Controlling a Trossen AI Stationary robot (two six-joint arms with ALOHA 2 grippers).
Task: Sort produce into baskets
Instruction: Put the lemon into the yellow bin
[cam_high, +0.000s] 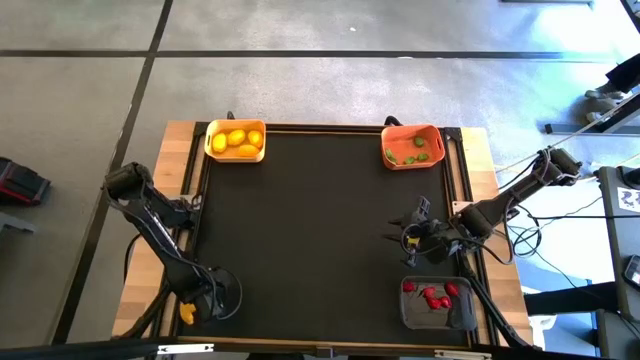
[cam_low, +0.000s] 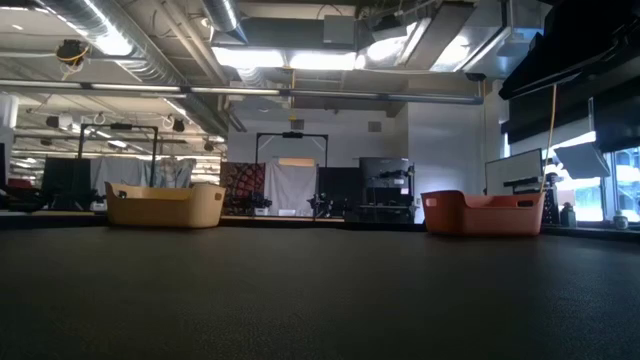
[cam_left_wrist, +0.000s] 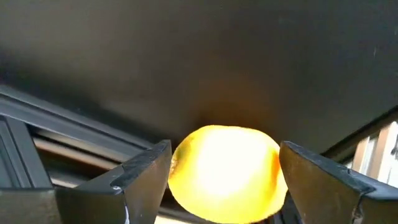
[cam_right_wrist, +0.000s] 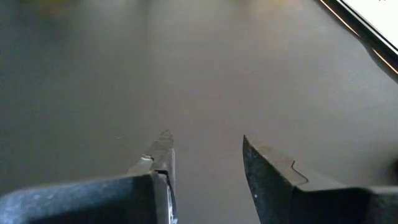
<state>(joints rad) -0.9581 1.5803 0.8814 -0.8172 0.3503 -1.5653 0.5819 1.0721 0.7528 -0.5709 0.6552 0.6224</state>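
Yellow lemons — four binned, one held.

A grey concrete floor crossed by dark seams surrounds the black-topped table. Beyond the table, ceiling ducts and bright strip lights hang overhead, with windows to its right.

Dim across the low view, lit by glaring ceiling lights far behind. Blown out to white glare on the lemon. Soft, blurred in both wrist views.
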